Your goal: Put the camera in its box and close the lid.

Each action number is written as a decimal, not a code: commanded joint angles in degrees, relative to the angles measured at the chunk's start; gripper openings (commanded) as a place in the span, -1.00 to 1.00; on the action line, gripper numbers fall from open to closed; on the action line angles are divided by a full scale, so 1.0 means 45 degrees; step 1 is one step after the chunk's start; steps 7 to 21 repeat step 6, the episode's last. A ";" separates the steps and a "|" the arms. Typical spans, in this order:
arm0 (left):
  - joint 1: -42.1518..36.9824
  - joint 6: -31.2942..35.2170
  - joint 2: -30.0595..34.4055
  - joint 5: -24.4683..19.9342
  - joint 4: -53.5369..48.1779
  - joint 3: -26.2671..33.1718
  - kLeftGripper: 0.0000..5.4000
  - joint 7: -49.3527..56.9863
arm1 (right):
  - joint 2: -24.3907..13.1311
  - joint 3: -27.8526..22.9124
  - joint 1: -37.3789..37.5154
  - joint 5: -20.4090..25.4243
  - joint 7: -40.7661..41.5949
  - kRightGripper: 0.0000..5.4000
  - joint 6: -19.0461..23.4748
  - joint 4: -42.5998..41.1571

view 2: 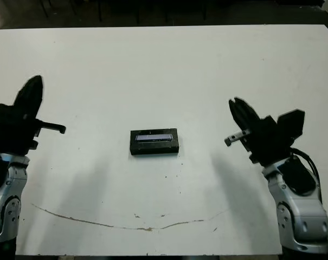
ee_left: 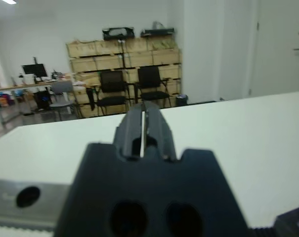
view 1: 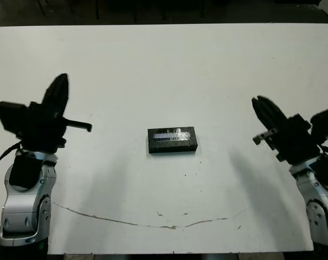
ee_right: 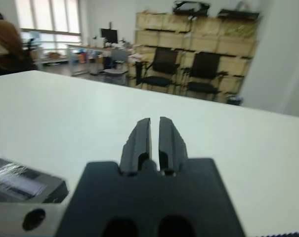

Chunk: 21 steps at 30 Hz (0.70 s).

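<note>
On the white table (view 1: pixel 164 65), well clear of both arms, the black box sits closed, its lid (view 1: pixel 172 135) with the silver strip seated squarely on top. Left of the box, the left gripper (view 1: pixel 59 89) is raised off the table with its two black fingers pressed together, clenched on nothing. Right of the box, the right gripper (ee_right: pixel 154 138) hangs likewise above the surface, its fingers drawn almost together with only a thin slit between them, also holding nothing. Neither arm touches the box. No camera shows anywhere on the table; it cannot be seen whether it lies inside under the lid. Judged from this layout, the task appears at or near its end, the lid being already on. Any further move would call only for a check that the lid sits flush on the tray beneath.
</note>
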 commanded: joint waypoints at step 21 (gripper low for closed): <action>0.0683 -0.1379 -0.1034 0.0469 0.1680 -0.0243 -1.00 0.0806 | 0.1111 0.0618 -0.0261 -0.1061 -0.1013 -1.00 -0.0579 0.0829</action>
